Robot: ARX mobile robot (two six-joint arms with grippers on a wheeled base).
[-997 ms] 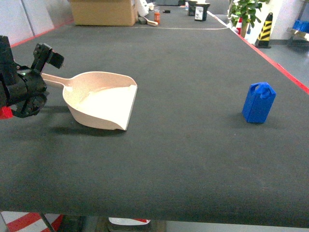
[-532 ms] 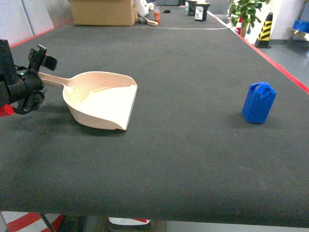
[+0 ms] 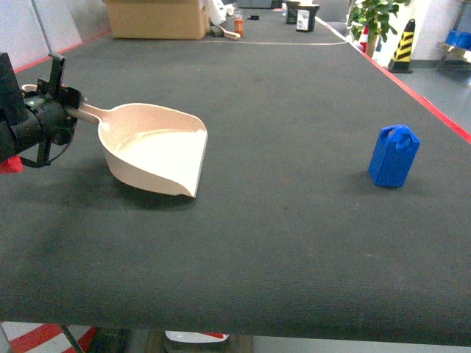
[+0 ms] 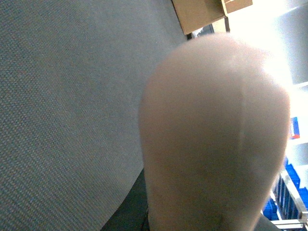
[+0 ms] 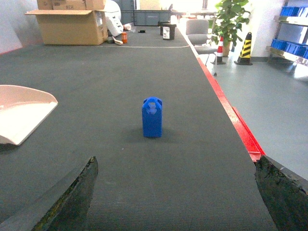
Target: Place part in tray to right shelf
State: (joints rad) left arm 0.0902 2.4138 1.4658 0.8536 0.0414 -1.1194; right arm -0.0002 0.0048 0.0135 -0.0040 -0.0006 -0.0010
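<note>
The part (image 3: 394, 156), a small blue block, stands upright on the dark table at the right; in the right wrist view the part (image 5: 152, 117) is straight ahead, well beyond the fingers. The right gripper (image 5: 176, 185) is open and holds nothing. The cream tray (image 3: 158, 151) rests at the left with its lip on the table and its handle end raised. My left gripper (image 3: 60, 110) is shut on that handle. In the left wrist view the handle (image 4: 216, 134) fills the middle of the frame. The tray's lip (image 5: 21, 113) shows in the right wrist view. The right shelf is in view at the right edge of the right wrist view.
A cardboard box (image 3: 156, 18) sits at the table's far end with small items beside it. A red strip (image 3: 430, 99) marks the table's right edge. Past it stand a striped cone (image 3: 403, 44) and a potted plant (image 3: 375, 18).
My left gripper has moved onto the tray's handle and closed on it. The handle end has risen, tilting the tray. The part has not moved.
</note>
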